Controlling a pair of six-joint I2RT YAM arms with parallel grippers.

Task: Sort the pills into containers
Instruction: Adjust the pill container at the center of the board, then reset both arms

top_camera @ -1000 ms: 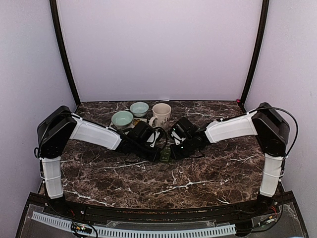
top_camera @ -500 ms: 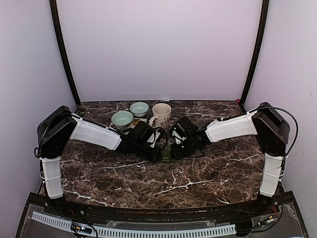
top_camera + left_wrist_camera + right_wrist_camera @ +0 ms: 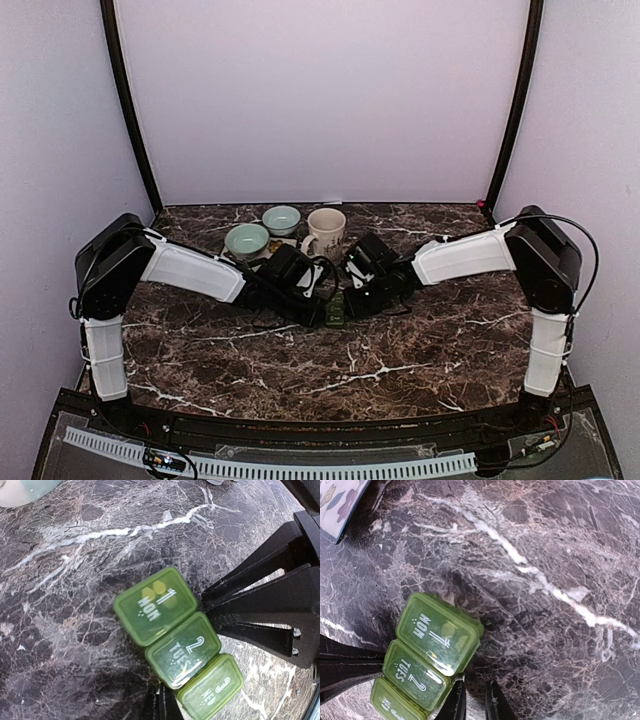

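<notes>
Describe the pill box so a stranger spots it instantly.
On the dark marble table, look on the near side of the cream mug. A translucent green strip of lidded boxes lies there, alone in bearing day labels: MON, TUES, WED.

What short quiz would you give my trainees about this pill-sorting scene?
1. True or false: the MON lid of the green pill organizer stands open.
2. Which compartment shows yellow pills through its lid? A. MON B. TUES C. WED
3. How many celadon bowls stand beside the mug?
Key: 1 false, it is shut; 2 A; 3 two.
</notes>
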